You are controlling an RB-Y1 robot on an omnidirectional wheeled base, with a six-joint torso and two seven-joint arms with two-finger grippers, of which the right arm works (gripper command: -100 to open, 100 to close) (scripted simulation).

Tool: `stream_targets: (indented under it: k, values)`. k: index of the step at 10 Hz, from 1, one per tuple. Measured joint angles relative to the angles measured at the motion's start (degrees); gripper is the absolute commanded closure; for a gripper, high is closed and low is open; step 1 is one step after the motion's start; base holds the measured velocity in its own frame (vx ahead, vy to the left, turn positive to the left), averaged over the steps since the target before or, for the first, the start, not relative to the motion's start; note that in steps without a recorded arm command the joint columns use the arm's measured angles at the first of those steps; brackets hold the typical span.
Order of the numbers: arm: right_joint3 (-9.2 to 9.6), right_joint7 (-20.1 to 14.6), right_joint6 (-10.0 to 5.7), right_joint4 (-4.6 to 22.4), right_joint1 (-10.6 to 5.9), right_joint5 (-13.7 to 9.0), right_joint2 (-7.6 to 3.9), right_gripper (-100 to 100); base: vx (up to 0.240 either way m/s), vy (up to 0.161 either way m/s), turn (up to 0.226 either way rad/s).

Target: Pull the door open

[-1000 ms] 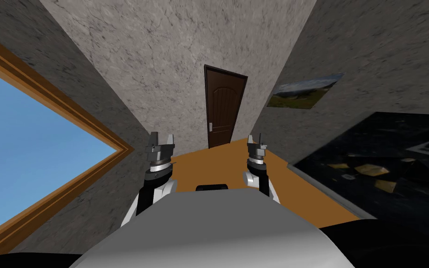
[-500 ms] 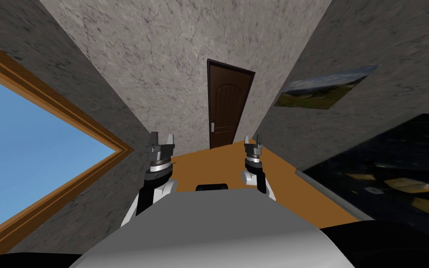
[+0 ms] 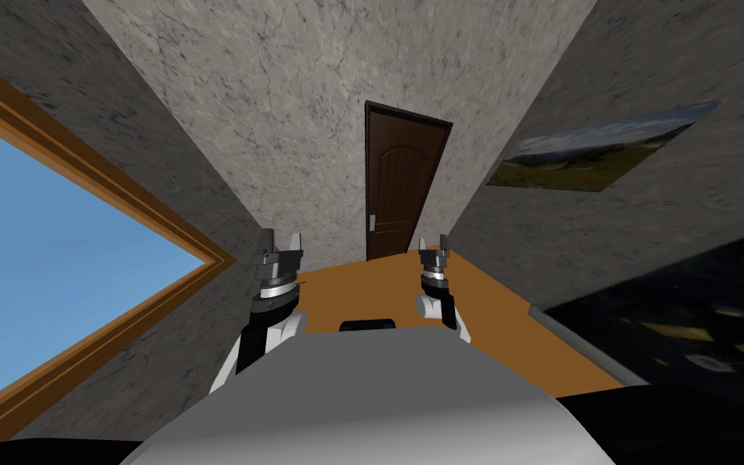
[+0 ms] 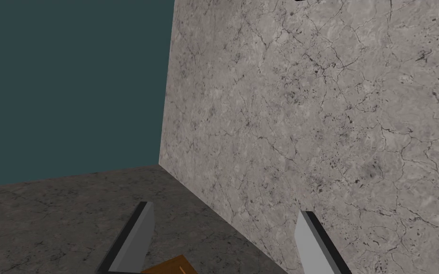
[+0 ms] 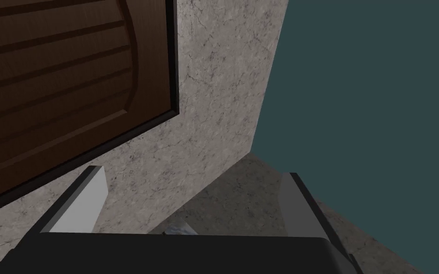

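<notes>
I am looking steeply down a narrow hallway with mottled grey stone-look walls and an orange-brown floor (image 3: 516,323). The door (image 3: 404,186) stands at the far end, set in the end wall. It is dark brown with an arched raised panel and a darker frame, and it sits flush in that frame, closed. A small pale handle plate (image 3: 373,223) is on its left edge, below mid-height. The door is well ahead of both arms, and neither gripper touches it. The right gripper (image 3: 433,244) is raised in front of me, just right of centre, and in the head view it lines up just right of the foot of the door. Its two thin grey fingers (image 5: 94,190) stand wide apart with nothing between them. Past them, the right wrist view shows a corner of the door's grooved brown face, with grey wall beside it. The left gripper (image 3: 279,242) is held up at much the same height, to the left and near the left wall. Its jaws are also spread wide and empty. A large window (image 3: 56,250) with a wooden frame and plain blue behind it is on the left wall. A landscape picture (image 3: 596,149) hangs on the right wall. Below the picture, at the right edge, lies a dark glossy surface (image 3: 685,315) that I cannot identify.
</notes>
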Motion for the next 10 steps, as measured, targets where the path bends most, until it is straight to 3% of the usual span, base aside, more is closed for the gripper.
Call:
stream_targets:
  k: [10]
  values:
    - [2.79,-7.5,1.37,9.2,-4.67,-11.5,-3.53,-100,0.095,-0.013,0.085]
